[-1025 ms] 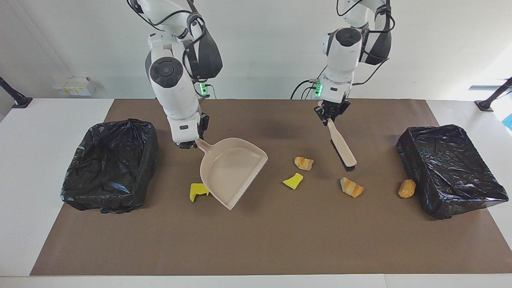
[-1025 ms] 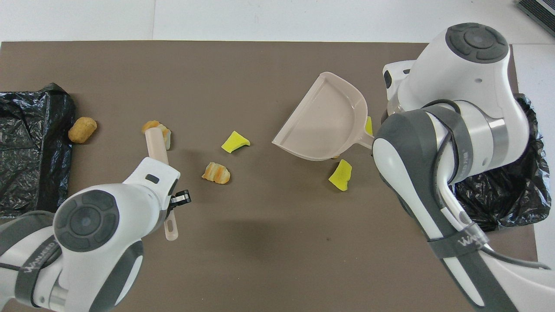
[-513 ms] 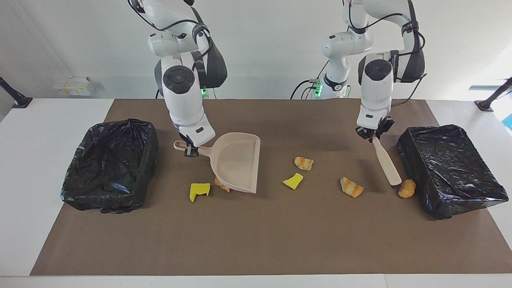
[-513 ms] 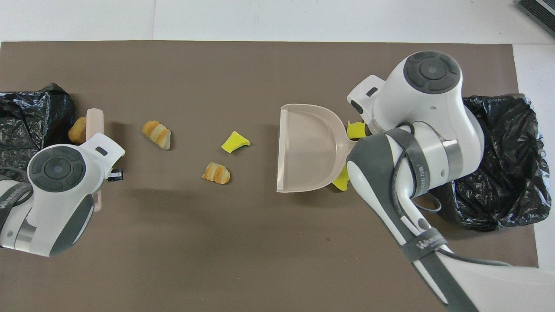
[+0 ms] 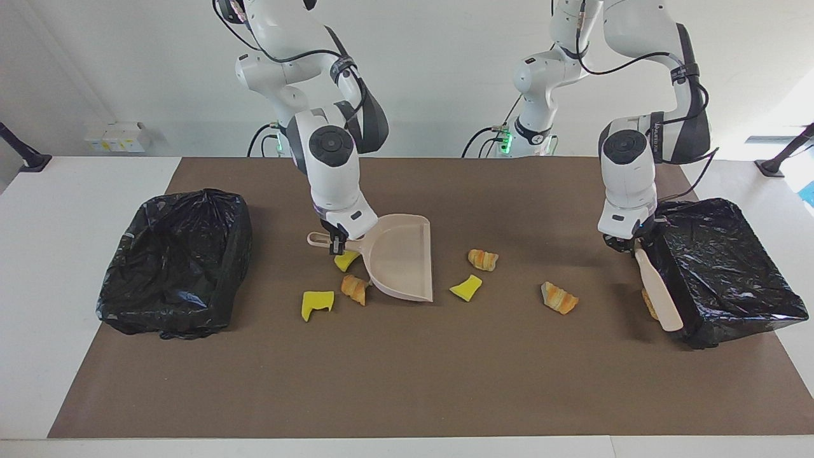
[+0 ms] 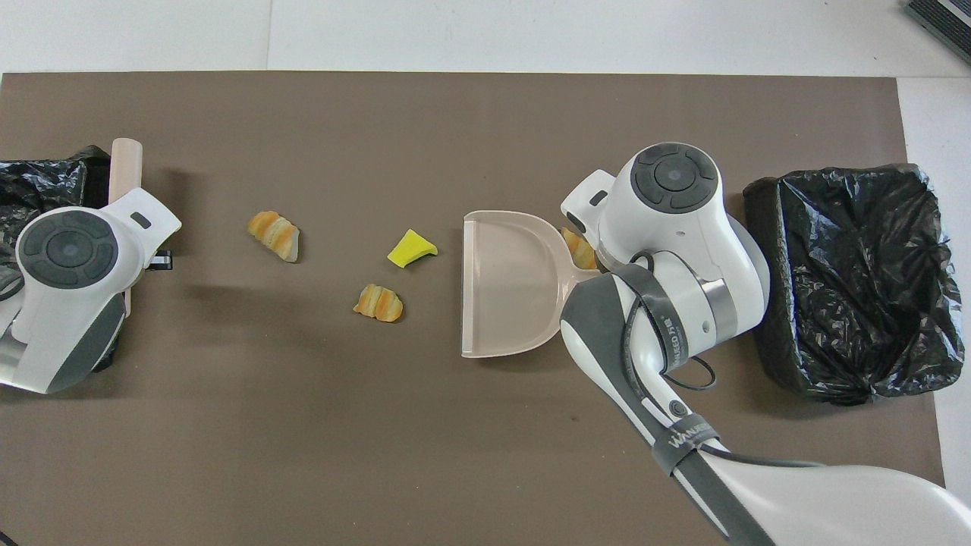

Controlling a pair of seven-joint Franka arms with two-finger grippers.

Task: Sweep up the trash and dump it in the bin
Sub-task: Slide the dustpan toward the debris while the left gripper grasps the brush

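My right gripper point(image 5: 337, 245) is shut on the handle of a beige dustpan point(image 5: 400, 261), whose open mouth faces the left arm's end; it also shows in the overhead view point(image 6: 508, 284). My left gripper point(image 5: 626, 247) is shut on a beige brush point(image 5: 658, 292), which hangs tilted against the black bin point(image 5: 718, 267). A tan lump point(image 5: 647, 304) is half hidden by the brush. Orange-striped lumps point(image 5: 559, 298) point(image 5: 482, 259) and a yellow wedge point(image 5: 466, 287) lie between brush and dustpan. Two yellow wedges point(image 5: 346, 259) point(image 5: 317, 303) and an orange lump point(image 5: 354, 288) lie by the dustpan's handle side.
A second black-lined bin point(image 5: 175, 261) stands at the right arm's end of the brown mat point(image 5: 407, 381). White table shows around the mat. In the overhead view both arms' upper links cover the grippers.
My left arm carried the brush from mid-table to the bin at its own end, past the tan lump. My right arm turned the dustpan and shifted it toward the middle, uncovering trash.
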